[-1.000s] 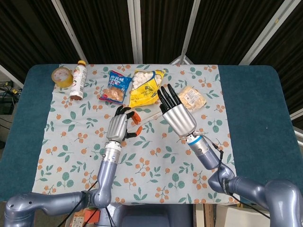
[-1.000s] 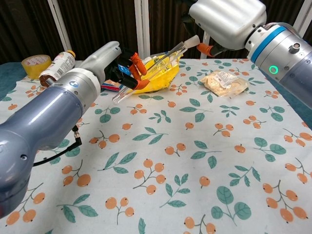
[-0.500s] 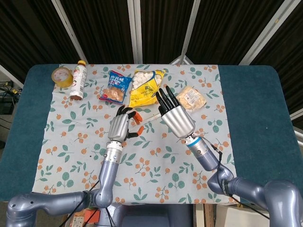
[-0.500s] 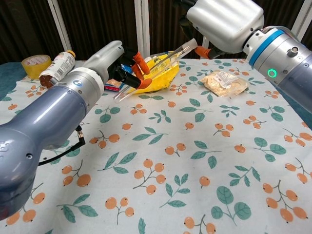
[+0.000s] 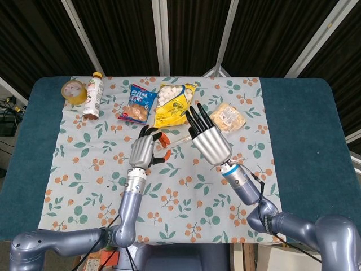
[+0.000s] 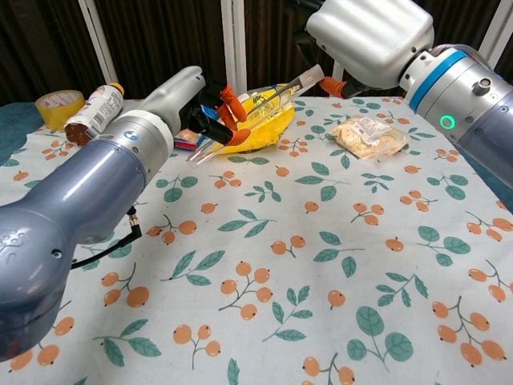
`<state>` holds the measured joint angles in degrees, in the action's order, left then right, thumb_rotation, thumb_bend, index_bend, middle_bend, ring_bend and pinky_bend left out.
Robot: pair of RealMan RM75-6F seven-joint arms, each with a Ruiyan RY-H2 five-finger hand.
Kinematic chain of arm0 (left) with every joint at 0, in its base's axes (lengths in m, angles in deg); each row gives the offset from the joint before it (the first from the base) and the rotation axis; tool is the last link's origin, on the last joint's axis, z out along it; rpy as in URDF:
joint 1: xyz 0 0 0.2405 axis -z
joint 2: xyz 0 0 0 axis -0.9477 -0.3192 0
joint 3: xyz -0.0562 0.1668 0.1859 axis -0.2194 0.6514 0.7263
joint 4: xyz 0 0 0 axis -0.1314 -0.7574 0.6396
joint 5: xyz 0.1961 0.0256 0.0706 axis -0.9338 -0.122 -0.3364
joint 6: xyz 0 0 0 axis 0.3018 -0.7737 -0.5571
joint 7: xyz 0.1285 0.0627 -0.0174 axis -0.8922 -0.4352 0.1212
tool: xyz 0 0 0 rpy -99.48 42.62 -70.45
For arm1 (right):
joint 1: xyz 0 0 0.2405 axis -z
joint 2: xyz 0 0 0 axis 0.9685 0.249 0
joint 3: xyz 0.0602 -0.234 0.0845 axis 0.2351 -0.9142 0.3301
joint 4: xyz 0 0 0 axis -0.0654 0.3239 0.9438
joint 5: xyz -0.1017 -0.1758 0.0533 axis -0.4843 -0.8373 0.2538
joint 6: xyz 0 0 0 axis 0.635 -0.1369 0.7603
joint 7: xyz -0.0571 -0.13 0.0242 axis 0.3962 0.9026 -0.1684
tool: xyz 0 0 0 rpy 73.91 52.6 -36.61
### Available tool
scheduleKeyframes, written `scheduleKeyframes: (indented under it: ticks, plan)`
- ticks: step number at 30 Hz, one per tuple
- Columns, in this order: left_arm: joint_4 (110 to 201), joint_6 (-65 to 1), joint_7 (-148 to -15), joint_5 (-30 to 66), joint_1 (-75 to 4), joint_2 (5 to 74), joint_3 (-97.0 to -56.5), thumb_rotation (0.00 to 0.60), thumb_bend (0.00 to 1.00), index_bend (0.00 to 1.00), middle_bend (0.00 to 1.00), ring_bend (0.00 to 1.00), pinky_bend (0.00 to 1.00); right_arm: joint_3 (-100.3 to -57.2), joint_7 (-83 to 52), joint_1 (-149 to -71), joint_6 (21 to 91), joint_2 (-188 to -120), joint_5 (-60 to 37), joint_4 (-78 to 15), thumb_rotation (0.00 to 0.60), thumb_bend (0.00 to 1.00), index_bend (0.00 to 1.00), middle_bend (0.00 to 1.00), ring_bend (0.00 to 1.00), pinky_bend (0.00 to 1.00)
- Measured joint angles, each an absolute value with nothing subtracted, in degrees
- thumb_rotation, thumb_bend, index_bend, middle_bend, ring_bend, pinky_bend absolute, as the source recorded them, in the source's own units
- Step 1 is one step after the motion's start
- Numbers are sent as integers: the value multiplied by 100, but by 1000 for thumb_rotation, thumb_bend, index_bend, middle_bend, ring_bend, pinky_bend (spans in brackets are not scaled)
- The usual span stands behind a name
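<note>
Chest view shows the left hand (image 6: 188, 95) clamped on a clear tube (image 6: 256, 112) above the middle of the table; head view shows the right hand (image 5: 206, 135), fingers straight and together, touching its other end.

Three snack bags (image 5: 175, 104), one bottle (image 5: 93, 96), one tape roll (image 5: 73, 90), one clear tube (image 6: 255, 116), two robot hands (image 5: 144, 149).

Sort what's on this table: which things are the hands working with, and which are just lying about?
In hand:
clear tube, held by the left hand

Lying about:
tape roll
bottle
blue packet
yellow bag
clear snack bag
</note>
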<state>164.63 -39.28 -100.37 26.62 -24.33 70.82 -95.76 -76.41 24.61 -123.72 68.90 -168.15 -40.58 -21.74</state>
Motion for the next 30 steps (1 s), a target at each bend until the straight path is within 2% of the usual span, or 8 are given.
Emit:
scheduleKeyframes:
  ticks: [18,20,24,27,30]
  plan:
    - [16510,-3966,-10095,2644,-2340,7146,-9643,600,771,670,657,174,0,-7655,2419,-12376,6895,-16764,-4124,-2246,600,397,667,187,13,11]
    - [16517,-3976,-10103,2650,-2334,7149,-9656,600,770,670,657,174,0,-7655,2422,-12374,6895,-16758,-4126,-2263,600,397,580,183,13,11]
    - [16534,-3995,-10102,2643,-2326,7154,-9670,600,771,670,657,174,0,-7661,2489,-12358,6831,-16719,-4087,-2318,600,397,253,107,3,11]
    - [16534,-4009,-10084,2627,-2335,7149,-9664,600,771,670,657,174,0,-7669,2589,-12337,6766,-16659,-4043,-2399,600,397,79,60,0,11]
    - [16535,-4020,-10060,2617,-2351,7141,-9656,600,771,670,657,174,0,-7663,2653,-12305,6727,-16620,-3976,-2490,600,397,1,31,0,11]
